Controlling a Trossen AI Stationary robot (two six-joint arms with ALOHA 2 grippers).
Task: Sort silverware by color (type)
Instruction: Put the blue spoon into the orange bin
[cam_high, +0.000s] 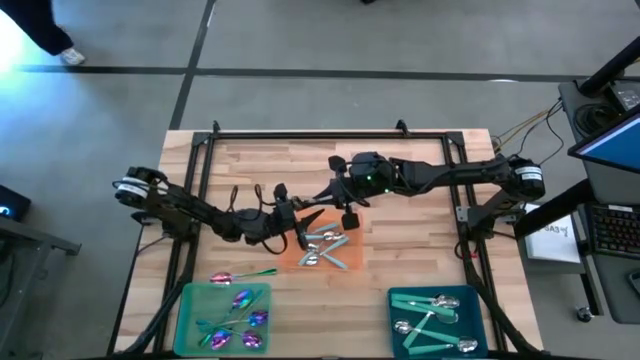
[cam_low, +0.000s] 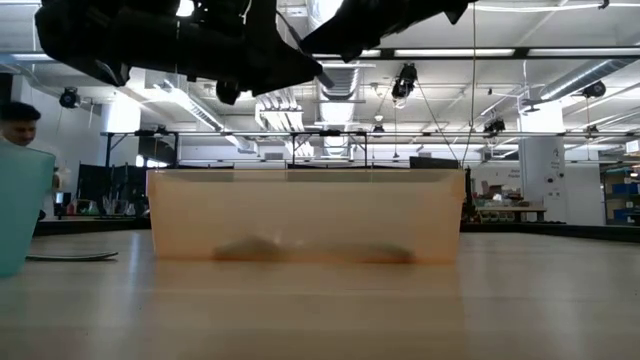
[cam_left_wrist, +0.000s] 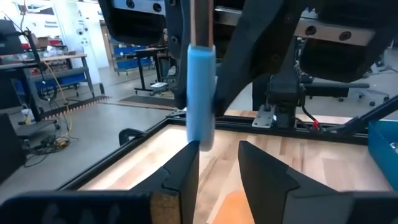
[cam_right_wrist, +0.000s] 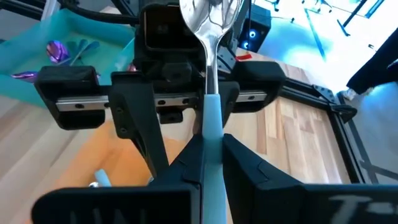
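My right gripper is shut on a spoon with a light-blue handle and a silver bowl. It hangs above the orange tray, where several more spoons lie. My left gripper faces it, open, and the handle's lower end hangs just above its fingertips. I cannot tell whether they touch. In the high view the left gripper and the right gripper meet over the tray's far edge. My right gripper pinches the spoon's light-blue handle between its two fingers, in its upper half near the metal stem. The fingers come from the table's right, slanting a little down, and lie across the handle. The spoon stands upright, bowl up, lifted clear of the tray.
A green tray at the near left holds purple-bowled spoons, and one more such spoon lies on the wood beside it. A teal tray at the near right holds silver-bowled spoons. A black frame rims the table. A person shows in the room behind.
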